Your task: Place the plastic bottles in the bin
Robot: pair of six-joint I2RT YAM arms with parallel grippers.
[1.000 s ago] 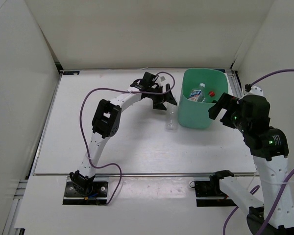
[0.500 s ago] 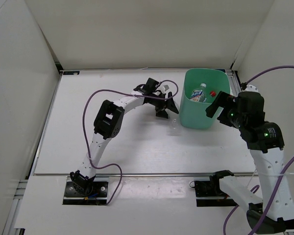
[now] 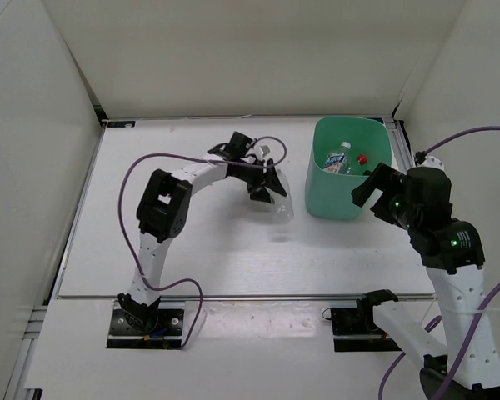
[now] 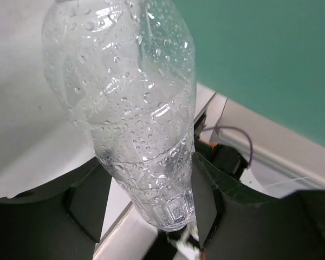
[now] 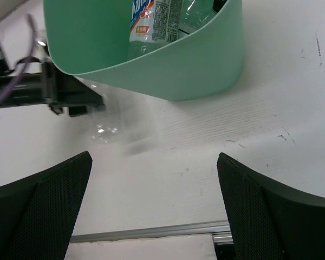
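My left gripper (image 3: 265, 185) is shut on a clear, label-less plastic bottle (image 3: 282, 207), just left of the mint-green bin (image 3: 321, 196). In the left wrist view the wet bottle (image 4: 135, 97) sits pinched between both fingers (image 4: 206, 195), with the bin's wall (image 4: 271, 59) behind it. Inside the bin lie a bottle with a blue-white label (image 3: 337, 157) and one with a red cap (image 3: 361, 159). My right gripper (image 5: 154, 157) stands open and empty over the table, near the bin's front right side. It sees the bin (image 5: 168, 65) and the held bottle (image 5: 105, 132).
White walls enclose the table on three sides. A purple cable (image 3: 142, 167) loops from the left arm. A metal rail (image 3: 233, 296) runs along the table's near edge. The bin stands at the back right.
The left gripper came down on the lying clear bottle, shut on it, and drew it slightly left and off the table. The right arm shifted only a little.
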